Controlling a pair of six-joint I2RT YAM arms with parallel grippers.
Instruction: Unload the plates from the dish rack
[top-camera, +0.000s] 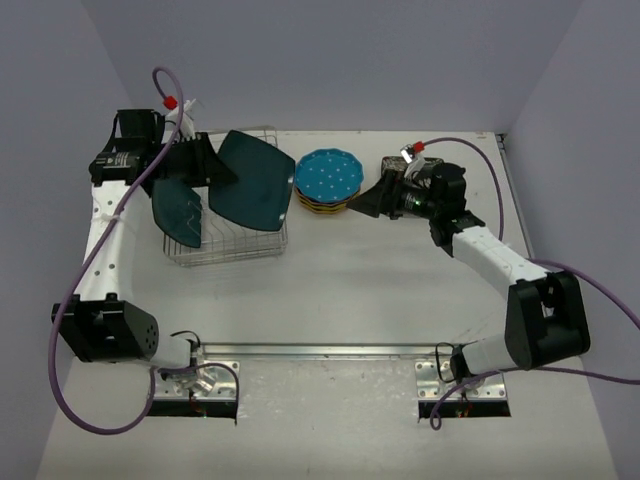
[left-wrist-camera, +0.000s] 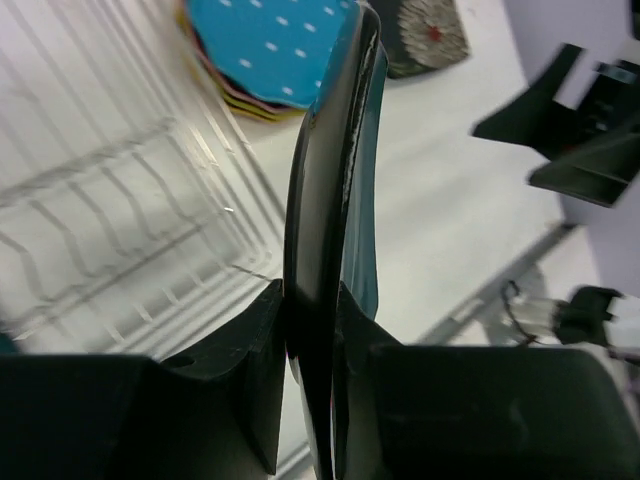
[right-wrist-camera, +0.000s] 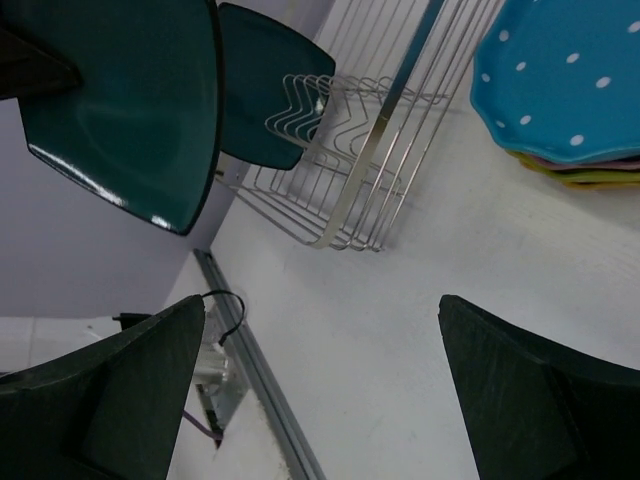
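My left gripper (top-camera: 226, 172) is shut on the edge of a dark teal squarish plate (top-camera: 254, 180), held edge-up above the silver wire dish rack (top-camera: 232, 247). In the left wrist view the jaws (left-wrist-camera: 312, 312) clamp the plate's rim (left-wrist-camera: 325, 180) over the rack (left-wrist-camera: 120, 230). A second dark teal plate (top-camera: 178, 212) stands in the rack's left end. A dotted blue plate (top-camera: 328, 176) tops a stack right of the rack. My right gripper (top-camera: 366, 200) is open and empty just right of that stack; its view (right-wrist-camera: 320, 340) shows bare table between the fingers.
A dark patterned plate (left-wrist-camera: 428, 32) lies on the table right of the stack, near the right gripper. The right wrist view shows the rack (right-wrist-camera: 370, 170), both teal plates (right-wrist-camera: 130, 110) (right-wrist-camera: 265, 90) and the blue stack (right-wrist-camera: 570, 80). Walls close the left, back and right.
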